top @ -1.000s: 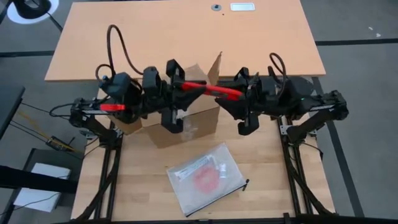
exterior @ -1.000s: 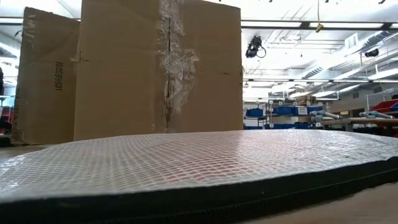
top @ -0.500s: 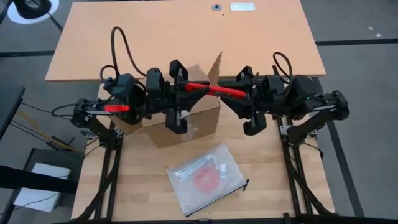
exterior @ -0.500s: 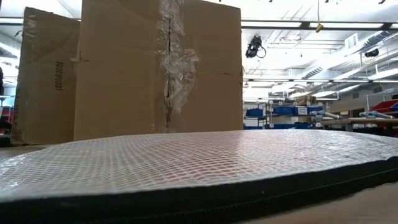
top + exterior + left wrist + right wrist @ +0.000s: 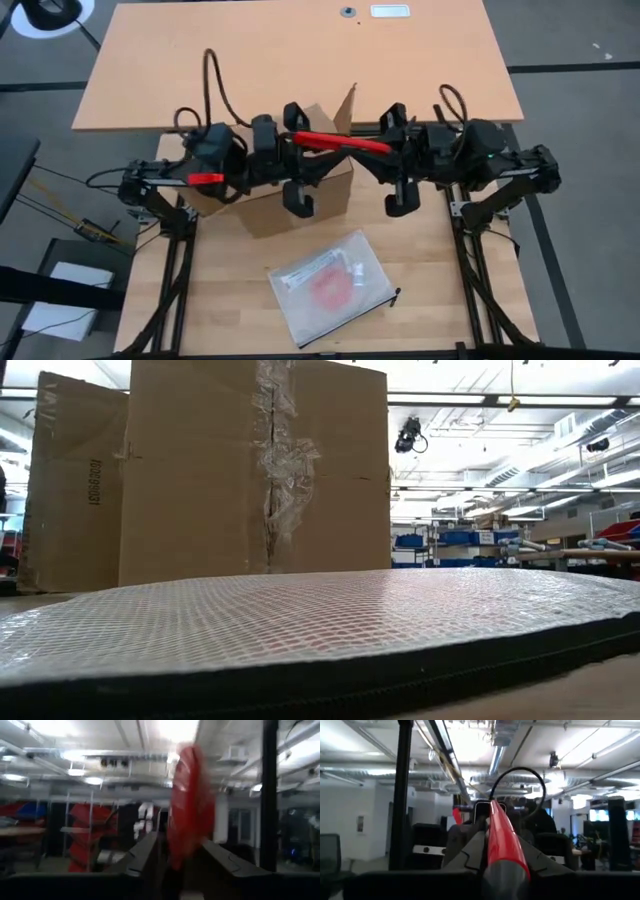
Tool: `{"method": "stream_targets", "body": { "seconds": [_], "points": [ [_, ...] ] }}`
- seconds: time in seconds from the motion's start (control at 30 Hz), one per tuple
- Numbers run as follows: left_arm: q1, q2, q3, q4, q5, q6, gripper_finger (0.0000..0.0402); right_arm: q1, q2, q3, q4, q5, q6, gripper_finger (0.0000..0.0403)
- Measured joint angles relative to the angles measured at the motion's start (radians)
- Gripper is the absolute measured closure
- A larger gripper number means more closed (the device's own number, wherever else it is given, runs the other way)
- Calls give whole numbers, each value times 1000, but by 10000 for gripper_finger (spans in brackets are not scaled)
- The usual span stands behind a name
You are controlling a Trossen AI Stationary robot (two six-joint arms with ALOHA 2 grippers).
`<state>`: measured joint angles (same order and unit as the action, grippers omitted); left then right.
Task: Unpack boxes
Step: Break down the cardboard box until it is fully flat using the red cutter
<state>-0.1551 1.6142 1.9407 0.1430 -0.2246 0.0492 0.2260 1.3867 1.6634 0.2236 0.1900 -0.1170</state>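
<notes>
High: carton (image 5: 290, 195) mid-table, flaps up — red box cutter (image 5: 335, 143) spans left gripper (image 5: 298, 138) and right gripper (image 5: 392, 150) above it. Right wrist: clamped on cutter. Left wrist: grip can't tell.

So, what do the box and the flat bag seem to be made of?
The box looks like plain brown cardboard, matte, with glossy clear tape wrinkled down its seam. The flat bag appears to be clear plastic: its contents show through, and the low view shows a woven grid texture.
</notes>
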Motion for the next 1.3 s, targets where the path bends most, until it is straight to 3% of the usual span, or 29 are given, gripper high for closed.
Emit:
{"method": "stream_targets", "body": {
  "seconds": [0.2, 0.4, 0.53, 0.7, 0.87, 1.0, 1.13, 1.3],
  "points": [
    [1, -105, -1, -209, -71, 29, 256, -3, -17, 1, -14, 52, -20, 348],
    [0, -260, 4, -685, -140, -82, 256, -52, -41, 3, -121, 53, -16, 348],
    [0, -306, 2, -1053, -153, -253, 255, -107, -16, 45, -352, 36, 7, 348],
    [-12, -305, -35, -1413, -157, -425, 255, -187, 80, 188, -725, -95, 24, 348],
    [-51, -300, -159, -1474, -157, -512, 254, -216, 180, 372, -986, -229, -37, 348],
    [-63, -304, -248, -1487, -183, -526, 254, -216, 267, 464, -1129, -254, -106, 348],
    [-62, -305, -322, -1457, -259, -545, 254, -217, 316, 495, -1169, -267, -132, 348],
    [-65, -307, -351, -1417, -267, -558, 254, -217, 348, 494, -1165, -252, -153, 348]
  ]
}}
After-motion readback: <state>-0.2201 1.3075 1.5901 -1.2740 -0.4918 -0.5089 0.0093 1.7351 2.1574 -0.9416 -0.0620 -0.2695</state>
